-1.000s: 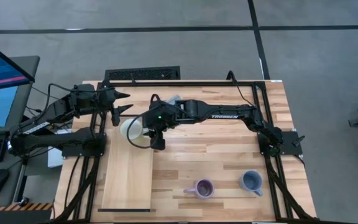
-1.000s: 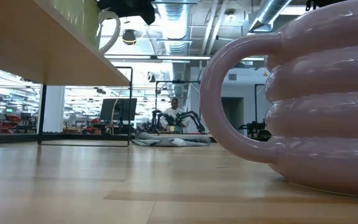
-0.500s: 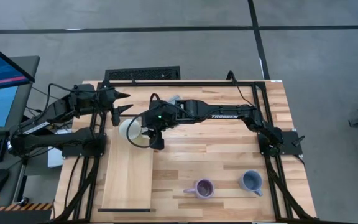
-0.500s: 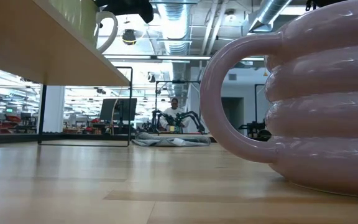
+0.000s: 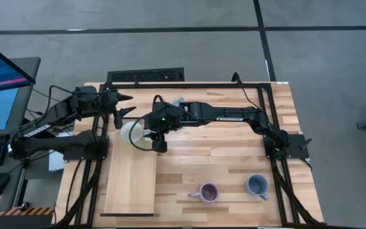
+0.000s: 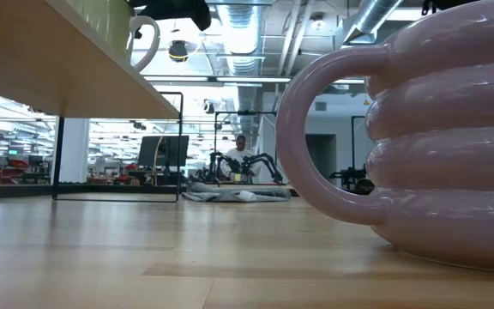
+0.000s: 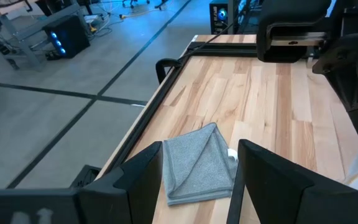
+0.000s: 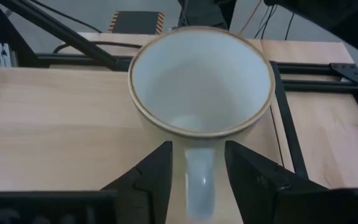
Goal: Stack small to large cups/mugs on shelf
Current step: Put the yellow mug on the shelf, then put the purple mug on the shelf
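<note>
The cream-white mug stands upright at the far end of the pale-wood shelf. It also shows in the low view, on top of the shelf. My right gripper is part open around its handle. The purple mug and the grey-blue mug stand on the tabletop near the front edge. My left gripper is open and empty, hovering just beyond the shelf's far end. My right gripper has the cream mug's handle between its two fingers. The fingers come from the table's right side, slanting down. The mug stays upright with its mouth up. Whether its bottom rests on the shelf or hangs just above it, I cannot tell.
A grey folded cloth lies on the table at the far side, ahead of my left gripper. The purple mug fills the right of the low view. A dark frame runs along the table's edges. Most of the shelf board shows bare wood.
My right gripper has carried the cream mug a little toward the table's left and far edges, along the shelf's far end. The mug has stayed upright.
</note>
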`<state>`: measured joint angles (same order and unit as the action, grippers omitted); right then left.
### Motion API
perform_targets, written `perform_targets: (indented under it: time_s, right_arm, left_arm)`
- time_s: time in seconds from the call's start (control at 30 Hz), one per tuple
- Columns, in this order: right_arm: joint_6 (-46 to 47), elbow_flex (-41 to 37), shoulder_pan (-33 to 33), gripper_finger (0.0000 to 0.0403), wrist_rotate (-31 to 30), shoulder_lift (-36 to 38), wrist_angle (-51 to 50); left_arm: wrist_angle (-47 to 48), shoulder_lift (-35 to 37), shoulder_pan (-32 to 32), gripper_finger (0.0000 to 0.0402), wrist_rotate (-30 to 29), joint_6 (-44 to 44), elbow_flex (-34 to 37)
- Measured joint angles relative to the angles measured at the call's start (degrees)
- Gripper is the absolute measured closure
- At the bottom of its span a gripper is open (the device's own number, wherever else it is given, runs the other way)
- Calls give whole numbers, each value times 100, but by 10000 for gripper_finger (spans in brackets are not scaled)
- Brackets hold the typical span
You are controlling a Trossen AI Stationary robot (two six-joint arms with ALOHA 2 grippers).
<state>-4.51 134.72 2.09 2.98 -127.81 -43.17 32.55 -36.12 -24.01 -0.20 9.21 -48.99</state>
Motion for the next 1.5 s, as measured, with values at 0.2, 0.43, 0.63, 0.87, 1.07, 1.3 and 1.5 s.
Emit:
perform_targets:
  time_s: [0.2,0.43,0.63,0.87,1.07,1.3,1.5]
  right_arm:
    - [2,0,0,228,-2,0,-315]
    - [-42,8,4,228,-2,180,-376]
    - [-4,-4,4,229,-4,444,-1132]
    - [-30,14,7,233,-4,961,-2504]
    - [462,2,157,234,-599,1490,-3455]
    - [1081,-291,665,237,-1916,2233,-3908]
    - [1842,-1199,1278,239,-2878,2897,-3898]
  left_arm:
    - [25,0,0,199,-1,0,0]
    - [23,0,-2,199,2,1,0]
    - [21,2,-1,199,0,1,0]
    - [18,0,-1,199,-3,2,0]
    - [14,2,-2,199,-7,0,0]
    - [119,158,-2,199,39,-82,0]
    - [246,534,-2,199,41,-288,180]
